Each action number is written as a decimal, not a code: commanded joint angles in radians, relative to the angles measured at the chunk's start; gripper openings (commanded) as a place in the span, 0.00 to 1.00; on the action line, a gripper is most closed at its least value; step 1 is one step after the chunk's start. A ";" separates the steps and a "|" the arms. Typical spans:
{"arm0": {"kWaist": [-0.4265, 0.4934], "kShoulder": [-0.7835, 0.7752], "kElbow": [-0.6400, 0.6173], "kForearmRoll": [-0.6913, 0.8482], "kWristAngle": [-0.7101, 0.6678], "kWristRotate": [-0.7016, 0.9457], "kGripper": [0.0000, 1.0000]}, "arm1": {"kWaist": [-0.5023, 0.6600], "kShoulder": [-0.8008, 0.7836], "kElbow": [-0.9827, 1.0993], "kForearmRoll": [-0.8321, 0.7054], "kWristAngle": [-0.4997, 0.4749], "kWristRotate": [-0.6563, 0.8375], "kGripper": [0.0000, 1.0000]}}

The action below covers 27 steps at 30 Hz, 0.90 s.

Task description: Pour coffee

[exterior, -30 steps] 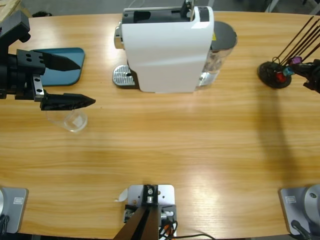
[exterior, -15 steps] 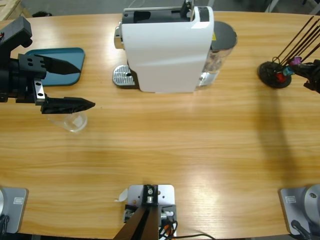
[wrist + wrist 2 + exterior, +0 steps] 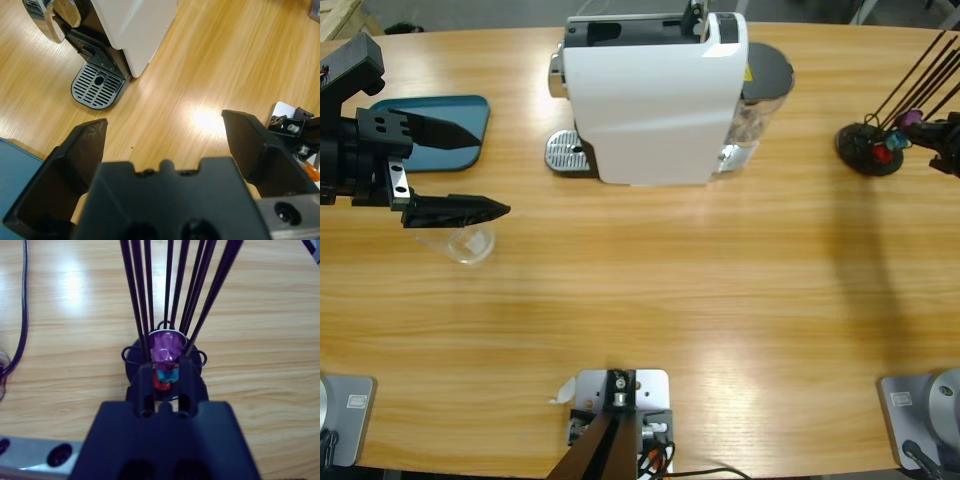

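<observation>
I find no text, brand, number or sign that I can read in any of my views. The white coffee machine (image 3: 655,95) shows a small yellow patch at its right edge, perhaps a label, but nothing on it is legible to me. My own black jaws and the table (image 3: 720,290) carry no readable markings either.

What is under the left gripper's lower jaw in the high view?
A clear glass tumbler stands on the table, partly under the open left gripper. The jaw covers its far rim. No coffee can be made out inside it.
</observation>
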 commanded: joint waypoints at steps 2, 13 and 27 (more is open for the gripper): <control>-0.014 -0.022 0.040 -0.013 0.010 -0.008 0.99 | 0.013 -0.043 -0.026 0.025 -0.025 -0.015 0.05; -0.014 -0.021 0.045 -0.013 0.010 -0.008 0.99 | 0.015 -0.112 -0.115 0.134 -0.033 -0.038 0.05; -0.014 -0.027 0.054 -0.013 0.008 -0.008 0.99 | 0.022 -0.231 -0.230 0.303 -0.046 -0.062 0.05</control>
